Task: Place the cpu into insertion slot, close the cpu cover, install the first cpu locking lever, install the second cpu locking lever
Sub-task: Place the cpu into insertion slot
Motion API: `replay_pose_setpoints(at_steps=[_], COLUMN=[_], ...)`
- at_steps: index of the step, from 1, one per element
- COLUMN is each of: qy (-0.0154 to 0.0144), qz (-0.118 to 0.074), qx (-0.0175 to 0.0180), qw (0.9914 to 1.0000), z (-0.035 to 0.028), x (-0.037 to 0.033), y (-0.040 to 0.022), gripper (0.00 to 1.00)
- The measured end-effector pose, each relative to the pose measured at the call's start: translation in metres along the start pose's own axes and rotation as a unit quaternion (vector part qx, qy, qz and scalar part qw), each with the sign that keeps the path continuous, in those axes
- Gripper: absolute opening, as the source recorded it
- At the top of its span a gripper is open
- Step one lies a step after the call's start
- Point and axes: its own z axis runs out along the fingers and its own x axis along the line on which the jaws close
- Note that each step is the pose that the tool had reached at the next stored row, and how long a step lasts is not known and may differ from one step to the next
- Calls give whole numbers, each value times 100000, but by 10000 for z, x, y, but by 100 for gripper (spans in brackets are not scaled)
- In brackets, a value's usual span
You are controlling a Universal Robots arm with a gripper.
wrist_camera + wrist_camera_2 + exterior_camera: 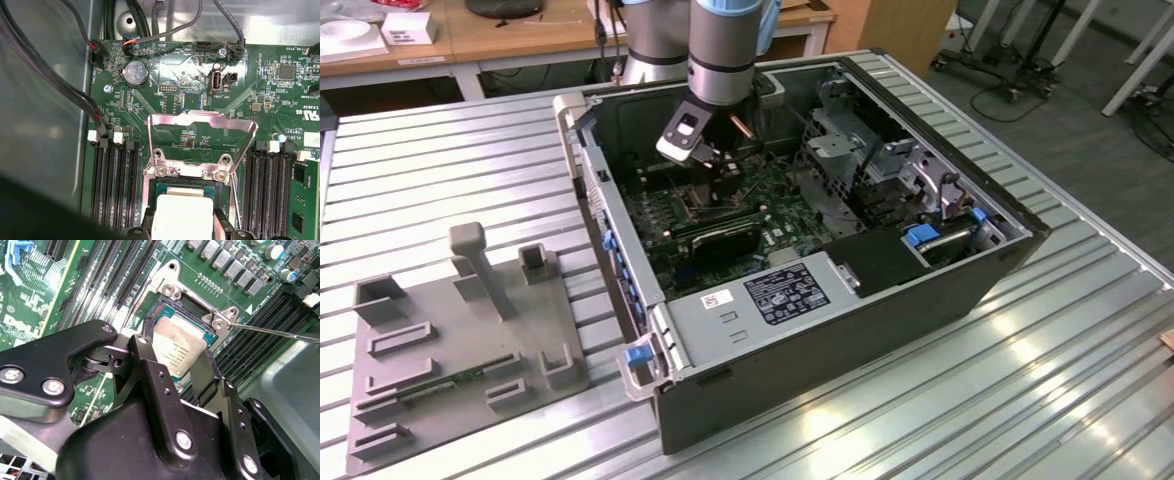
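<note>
- The gripper (176,360) is pinching a small, thin, square cpu (179,347) with a pale tan-silver top between its two black fingers (150,375), one against each opposite edge.
- The cpu is sitting over the square insertion slot (186,304), which has a dark centre and a silver metal rim. A strip of darker greenish border is showing around the chip's pale top.
- In the first wrist view, the cpu (182,212) is glaring almost white, and the silver rim of the slot (190,171) is lying just beyond it.
- The thin silver cpu cover (165,121), a frame plate with a large window, is standing swung up behind the slot, and the green motherboard (165,75) is showing through the window.
- A thin bright wire lever (272,333) is sticking out sideways from the slot's corner.
- Long black memory slots (115,180) are crowding both sides of the socket, leaving the fingers little room.
- In the exterior view, the gripper (707,185) is reaching down inside the open dark computer case (854,330) on the ribbed metal table (1067,380), with the case walls close around it.
- The gripper fingers are covering the sides of the cpu, so I cannot tell whether the chip is fully seated.
</note>
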Motion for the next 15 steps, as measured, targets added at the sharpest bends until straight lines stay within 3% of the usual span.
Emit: replay_pose_setpoints(at_steps=[15], qy=[11], qz=[0], qx=[-6], qw=[100000], z=[15], x=[-24], y=[-3], gripper=[54])
